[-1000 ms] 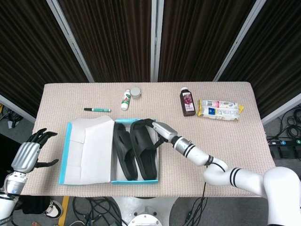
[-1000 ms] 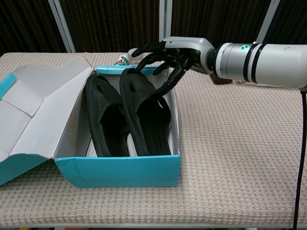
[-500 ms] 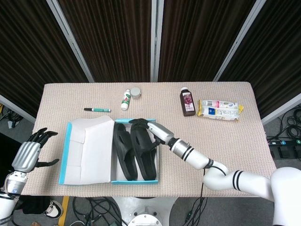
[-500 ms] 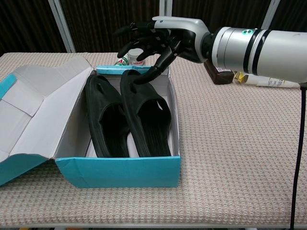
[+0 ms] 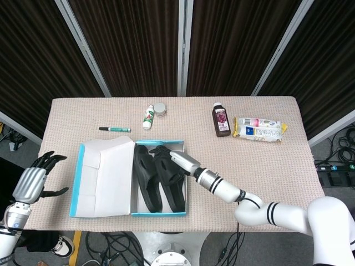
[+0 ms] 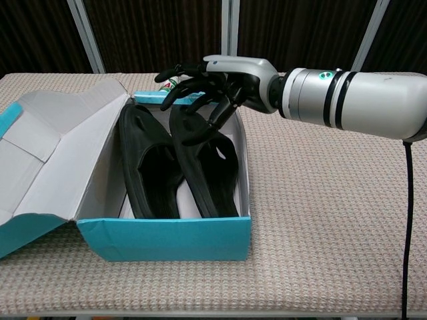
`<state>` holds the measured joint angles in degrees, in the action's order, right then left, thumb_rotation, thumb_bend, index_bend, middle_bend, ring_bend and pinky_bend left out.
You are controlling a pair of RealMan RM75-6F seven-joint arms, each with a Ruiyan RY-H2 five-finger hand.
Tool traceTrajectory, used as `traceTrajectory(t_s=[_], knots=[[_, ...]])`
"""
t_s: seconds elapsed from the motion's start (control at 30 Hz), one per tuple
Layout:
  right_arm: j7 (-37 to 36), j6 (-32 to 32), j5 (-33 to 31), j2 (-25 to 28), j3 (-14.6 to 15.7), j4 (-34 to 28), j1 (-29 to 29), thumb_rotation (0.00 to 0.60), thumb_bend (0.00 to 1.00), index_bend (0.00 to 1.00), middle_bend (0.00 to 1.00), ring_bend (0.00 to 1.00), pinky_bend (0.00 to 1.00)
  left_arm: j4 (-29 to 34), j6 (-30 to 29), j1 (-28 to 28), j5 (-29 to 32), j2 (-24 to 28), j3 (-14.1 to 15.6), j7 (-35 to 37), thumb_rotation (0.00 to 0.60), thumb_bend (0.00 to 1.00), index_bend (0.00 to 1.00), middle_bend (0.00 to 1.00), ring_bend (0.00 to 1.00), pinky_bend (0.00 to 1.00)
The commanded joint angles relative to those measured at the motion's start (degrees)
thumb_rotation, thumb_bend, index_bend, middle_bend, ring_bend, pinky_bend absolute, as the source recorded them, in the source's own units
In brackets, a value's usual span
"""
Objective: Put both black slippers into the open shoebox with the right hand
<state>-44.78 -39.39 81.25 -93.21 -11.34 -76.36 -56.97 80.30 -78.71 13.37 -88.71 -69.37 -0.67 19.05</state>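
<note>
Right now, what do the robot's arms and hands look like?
The right arm is a glossy silver-white cylinder with black rings and a small green mark; a thin black cable hangs beside it. The right hand has a silver back and black fingers. The left hand has the same colours.

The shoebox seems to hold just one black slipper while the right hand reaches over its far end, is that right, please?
Not quite: the shoebox holds two black slippers, one on the left and one beside it, as the chest view shows. The right hand does reach over the box's far end, its fingers on the right slipper.
</note>
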Motion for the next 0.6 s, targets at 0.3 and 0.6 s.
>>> traceTrajectory(t_s=[0.3, 0.6], knots=[[-1.7, -1.5, 1.2, 0.2, -0.2, -0.2, 0.3, 0.6, 0.0, 0.11, 0.26, 0.08, 0.2, -0.2, -0.2, -0.1, -0.1, -0.1, 0.0, 0.1, 0.6, 0.0, 0.21, 0.21, 0.09, 0.18], [3.9, -7.7, 3.3, 6.6, -1.1, -6.0, 2.4, 0.6, 0.0, 0.11, 0.26, 0.08, 0.2, 0.1, 0.0, 0.1, -0.1, 0.0, -0.2, -0.4, 0.6, 0.0, 0.21, 0.21, 0.09, 0.18]])
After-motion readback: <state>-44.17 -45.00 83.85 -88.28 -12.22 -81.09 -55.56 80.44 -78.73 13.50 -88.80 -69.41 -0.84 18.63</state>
